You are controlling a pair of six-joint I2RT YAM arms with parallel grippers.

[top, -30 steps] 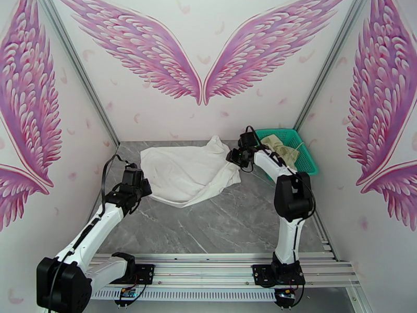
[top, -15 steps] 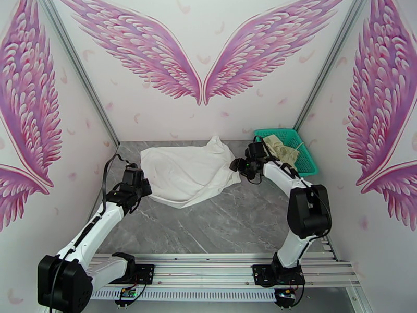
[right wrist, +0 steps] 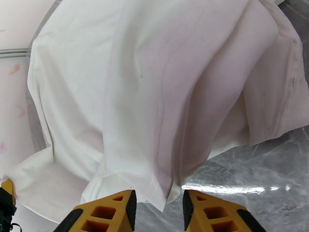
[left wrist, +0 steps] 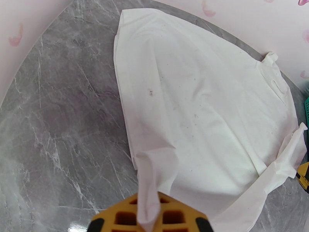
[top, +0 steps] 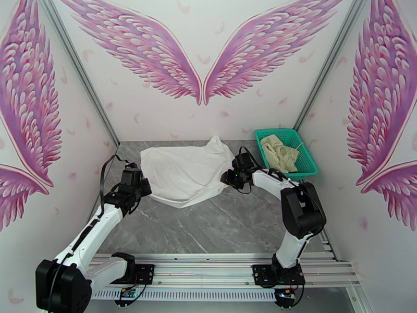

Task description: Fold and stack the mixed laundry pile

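Nothing is folded yet: the large white collared cloth shirt [top: 182,170] lies spread at centre frame, the left end effector [left wrist: 148,213] pinching it and the right end effector [right wrist: 159,205] open at its hem.

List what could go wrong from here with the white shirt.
1. The right gripper stands open with only the hem's edge of the white shirt between its fingers. Closing there may catch too little, and the cloth could slip out.
2. The left gripper is shut on a narrow pinch of the shirt. A pull might bunch the cloth rather than spread it, or tug it free.
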